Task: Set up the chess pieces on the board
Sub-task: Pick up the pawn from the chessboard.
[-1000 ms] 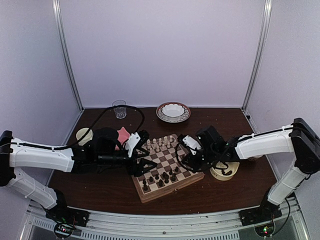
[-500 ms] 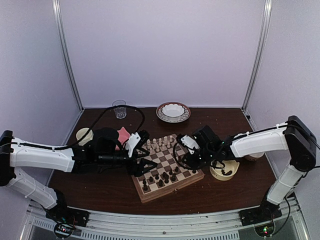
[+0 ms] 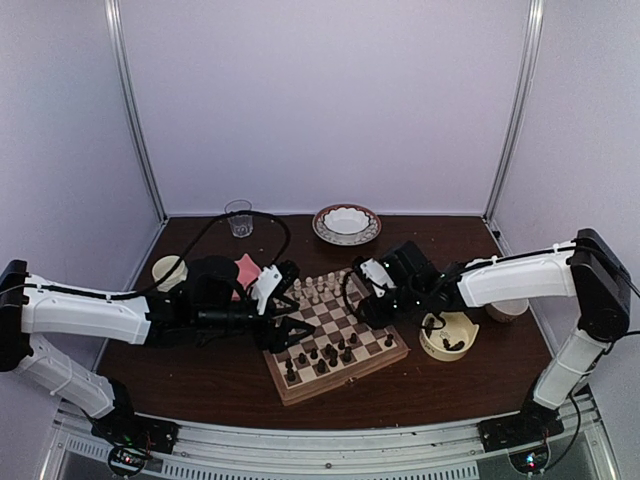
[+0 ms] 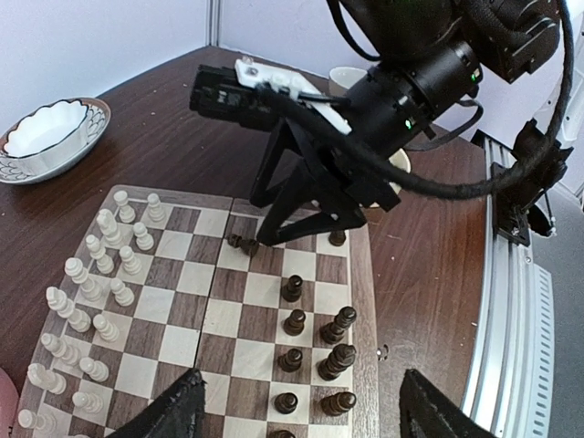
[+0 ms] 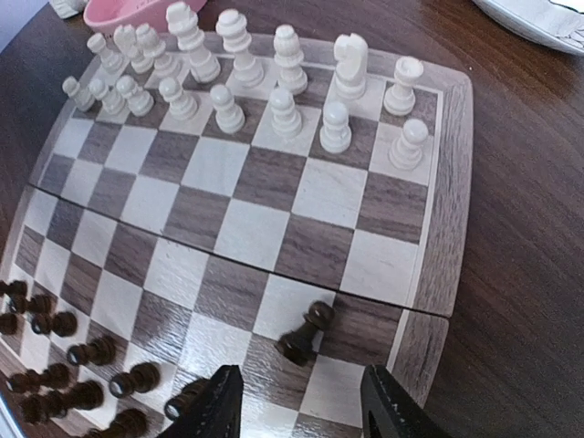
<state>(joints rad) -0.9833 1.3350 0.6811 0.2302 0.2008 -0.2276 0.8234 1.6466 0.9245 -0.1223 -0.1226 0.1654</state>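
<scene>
The board (image 3: 340,375) lies mid-table, with dark chess pieces (image 3: 325,352) standing on its near rows. In the right wrist view my right gripper (image 5: 301,411) is open low over the board (image 5: 447,228). Just ahead of its fingertips a dark pawn (image 5: 306,333) leans over, seemingly on its side and free of both. The left wrist view shows that pawn (image 4: 242,244) under the right gripper (image 4: 292,214). My left gripper (image 4: 306,415) hovers open over the near-row dark pieces (image 4: 336,362), holding nothing.
White chessmen (image 5: 274,100) fill the board's far rows. A pink bowl (image 3: 245,268) and a cup (image 3: 168,270) stand left of the board. A cream bowl (image 3: 447,338) with dark pieces sits to its right. A glass (image 3: 239,217) and a patterned bowl (image 3: 346,223) stand at the back.
My right gripper has opened and let go of a dark pawn at the board's right edge, and it has shifted left and farther back over the board. The left arm has stayed still.
</scene>
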